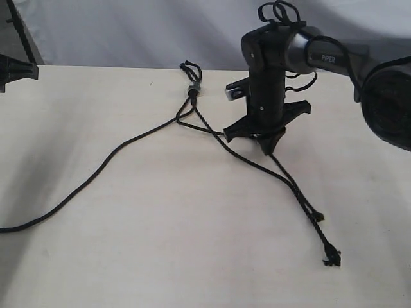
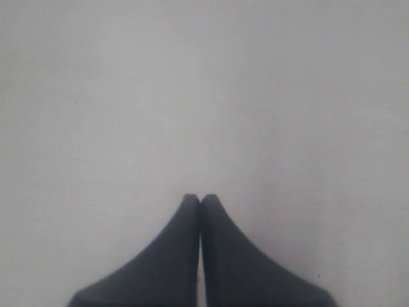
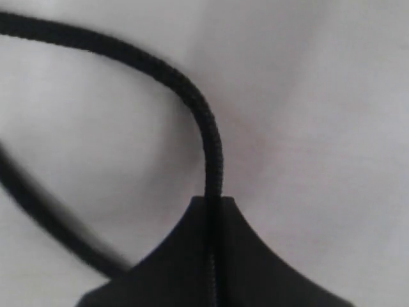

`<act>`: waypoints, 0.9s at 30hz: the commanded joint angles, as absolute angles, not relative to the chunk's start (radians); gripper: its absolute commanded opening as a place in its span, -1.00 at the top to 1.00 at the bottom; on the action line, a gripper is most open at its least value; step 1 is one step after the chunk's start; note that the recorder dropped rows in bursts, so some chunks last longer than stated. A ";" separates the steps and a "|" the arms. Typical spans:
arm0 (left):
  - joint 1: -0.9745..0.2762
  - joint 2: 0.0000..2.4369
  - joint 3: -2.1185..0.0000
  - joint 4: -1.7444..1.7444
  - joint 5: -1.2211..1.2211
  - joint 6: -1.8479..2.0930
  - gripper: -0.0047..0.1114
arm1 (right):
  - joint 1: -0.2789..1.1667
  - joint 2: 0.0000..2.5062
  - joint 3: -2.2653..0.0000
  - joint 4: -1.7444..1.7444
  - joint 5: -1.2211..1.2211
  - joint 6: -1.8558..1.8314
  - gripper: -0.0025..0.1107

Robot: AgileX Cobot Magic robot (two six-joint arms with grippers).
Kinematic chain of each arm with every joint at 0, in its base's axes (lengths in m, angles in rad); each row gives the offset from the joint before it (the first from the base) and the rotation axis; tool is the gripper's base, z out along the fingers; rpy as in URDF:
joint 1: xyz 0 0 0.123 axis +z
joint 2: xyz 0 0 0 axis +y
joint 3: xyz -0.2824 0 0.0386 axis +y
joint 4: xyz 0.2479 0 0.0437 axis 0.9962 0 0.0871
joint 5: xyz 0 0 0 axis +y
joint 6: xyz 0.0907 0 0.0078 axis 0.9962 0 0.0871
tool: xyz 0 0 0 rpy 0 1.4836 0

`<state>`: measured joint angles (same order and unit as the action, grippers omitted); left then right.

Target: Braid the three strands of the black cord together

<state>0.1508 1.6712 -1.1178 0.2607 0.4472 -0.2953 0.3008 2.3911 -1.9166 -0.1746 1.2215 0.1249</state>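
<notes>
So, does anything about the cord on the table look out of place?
One strand sprawls far left, past the picture's edge, while the other two lie together on the right, one pinched in the right gripper. No braid yet.

The black cord (image 1: 200, 117) lies on the surface (image 1: 160, 250), short loops (image 1: 190, 68) above its grey band (image 1: 192, 89). One of the three strands (image 1: 297, 188) trails left; two run right, ending in frayed knots (image 1: 331, 259).

pale cream table (image 1: 96, 269), matte top; whitish backdrop (image 1: 128, 32) behind its far edge.
</notes>
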 commanded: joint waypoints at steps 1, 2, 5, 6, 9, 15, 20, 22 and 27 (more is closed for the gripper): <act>0.153 1.662 -1.112 0.249 0.439 -0.292 0.92 | 0.345 2.387 -1.912 -0.044 1.221 0.058 0.96; 0.153 1.662 -1.112 0.249 0.439 -0.292 0.92 | 0.361 2.387 -1.903 -0.046 1.221 0.056 0.96; 0.153 1.662 -1.112 0.249 0.439 -0.292 0.92 | 0.405 2.387 -1.869 -0.055 1.221 0.056 0.96; 0.153 1.662 -1.112 0.249 0.439 -0.292 0.92 | 0.418 2.387 -1.852 -0.055 1.221 0.056 0.96; 0.153 1.662 -1.112 0.232 0.439 -0.292 0.92 | 0.461 2.383 -1.806 -0.041 1.221 0.056 0.96; 0.153 1.662 -1.112 0.227 0.439 -0.292 0.92 | 0.585 2.327 -1.791 0.033 1.221 -0.042 0.96; 0.153 1.662 -1.112 0.227 0.439 -0.292 0.92 | 0.647 2.188 -1.791 -0.087 1.221 -0.053 0.96; 0.153 1.662 -1.112 0.227 0.439 -0.292 0.92 | 0.631 2.128 -1.791 -0.131 1.221 -0.029 0.96; 0.153 1.662 -1.112 0.227 0.441 -0.292 0.92 | 0.527 2.034 -1.789 -0.150 1.221 -0.025 0.96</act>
